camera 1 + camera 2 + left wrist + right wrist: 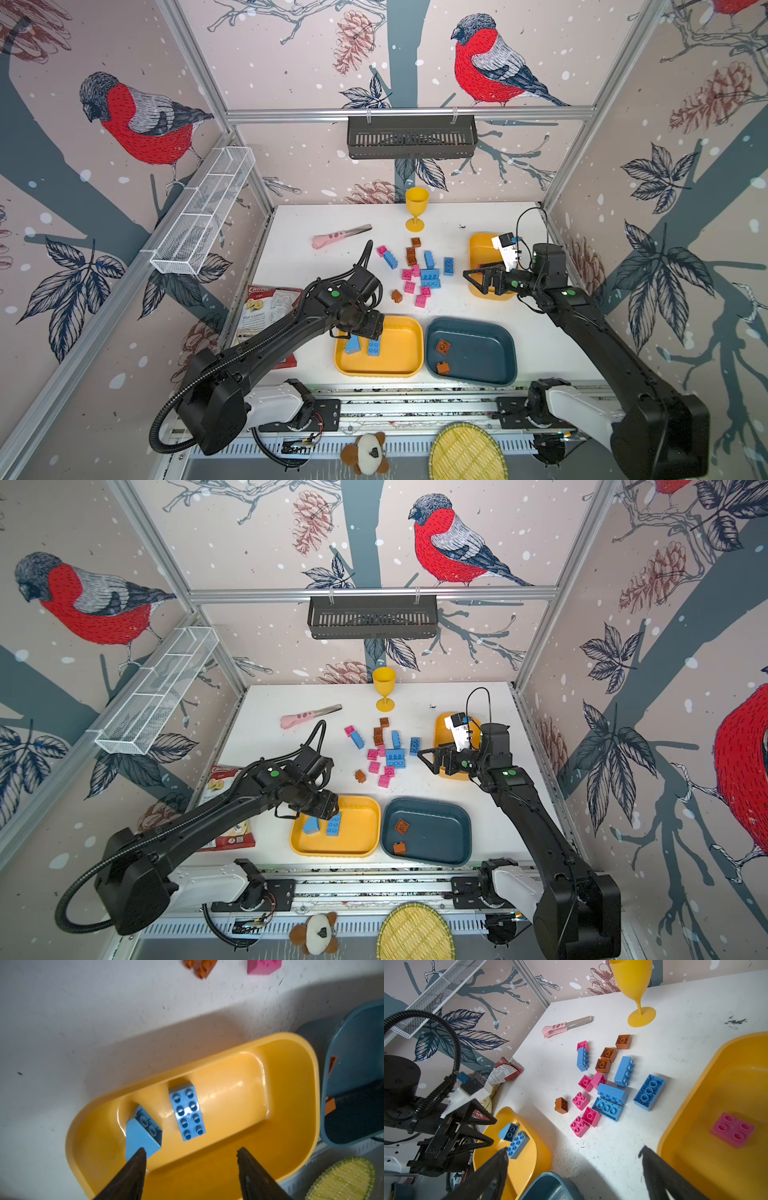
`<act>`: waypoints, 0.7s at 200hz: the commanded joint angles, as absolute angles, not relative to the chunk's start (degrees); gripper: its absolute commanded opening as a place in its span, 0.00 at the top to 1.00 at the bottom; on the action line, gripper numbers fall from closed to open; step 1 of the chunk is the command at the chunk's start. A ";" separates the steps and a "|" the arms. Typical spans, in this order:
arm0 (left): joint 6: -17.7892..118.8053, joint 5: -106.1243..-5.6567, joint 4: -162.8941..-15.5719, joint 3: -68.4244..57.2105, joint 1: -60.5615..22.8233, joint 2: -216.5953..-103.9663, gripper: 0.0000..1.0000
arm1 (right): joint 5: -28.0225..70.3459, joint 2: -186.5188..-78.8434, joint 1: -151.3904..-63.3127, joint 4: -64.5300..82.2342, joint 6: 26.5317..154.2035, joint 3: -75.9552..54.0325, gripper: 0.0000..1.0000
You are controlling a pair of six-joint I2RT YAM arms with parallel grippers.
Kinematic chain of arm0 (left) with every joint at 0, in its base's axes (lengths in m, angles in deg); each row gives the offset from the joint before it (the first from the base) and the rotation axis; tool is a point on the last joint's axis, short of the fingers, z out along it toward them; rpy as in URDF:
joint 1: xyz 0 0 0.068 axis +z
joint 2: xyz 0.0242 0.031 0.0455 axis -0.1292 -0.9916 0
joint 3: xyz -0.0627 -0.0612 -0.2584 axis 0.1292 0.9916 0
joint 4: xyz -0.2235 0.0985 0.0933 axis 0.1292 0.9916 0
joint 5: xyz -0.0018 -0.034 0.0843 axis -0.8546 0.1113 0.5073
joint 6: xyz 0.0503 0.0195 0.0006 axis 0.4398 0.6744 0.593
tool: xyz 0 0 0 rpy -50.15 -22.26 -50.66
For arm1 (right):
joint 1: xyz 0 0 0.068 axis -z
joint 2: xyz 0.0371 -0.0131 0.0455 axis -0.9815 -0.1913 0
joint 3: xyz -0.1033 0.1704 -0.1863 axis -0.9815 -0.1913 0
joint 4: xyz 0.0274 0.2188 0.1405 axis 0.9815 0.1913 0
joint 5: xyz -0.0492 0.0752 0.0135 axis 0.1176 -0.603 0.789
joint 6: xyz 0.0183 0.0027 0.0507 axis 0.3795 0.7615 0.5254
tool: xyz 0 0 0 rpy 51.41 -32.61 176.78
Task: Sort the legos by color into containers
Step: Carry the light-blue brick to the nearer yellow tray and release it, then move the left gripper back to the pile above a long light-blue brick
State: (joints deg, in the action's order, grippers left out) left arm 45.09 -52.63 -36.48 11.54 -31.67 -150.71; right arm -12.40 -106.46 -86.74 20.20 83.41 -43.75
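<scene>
Legos [430, 276] go with their own color, so two blue ones [188, 1113] lie in the big yellow tray [291, 1105], and the left jaws hang over them, open and holding nothing. Next, two brown ones [442, 346] sit in the teal tray [478, 353]. One pink one [733, 1129] lies in the small yellow tray [726, 1167] by the right jaws, wide open and empty, while most bricks wait loose on the worktop [316, 266].

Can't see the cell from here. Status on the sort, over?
Left gripper open over big yellow tray, two blue legos in it. Right gripper open, empty. Loose legos mid-table, nothing in the way.
</scene>
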 commanded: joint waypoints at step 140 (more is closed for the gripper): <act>26.72 -39.22 -51.19 -22.96 -22.81 -191.33 0.29 | -12.75 -106.16 -85.66 16.37 85.55 -44.43 0.01</act>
State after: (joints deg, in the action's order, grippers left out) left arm 32.53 -42.92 -51.39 -18.47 -22.80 -186.89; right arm -12.40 -106.46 -86.19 18.22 85.14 -44.14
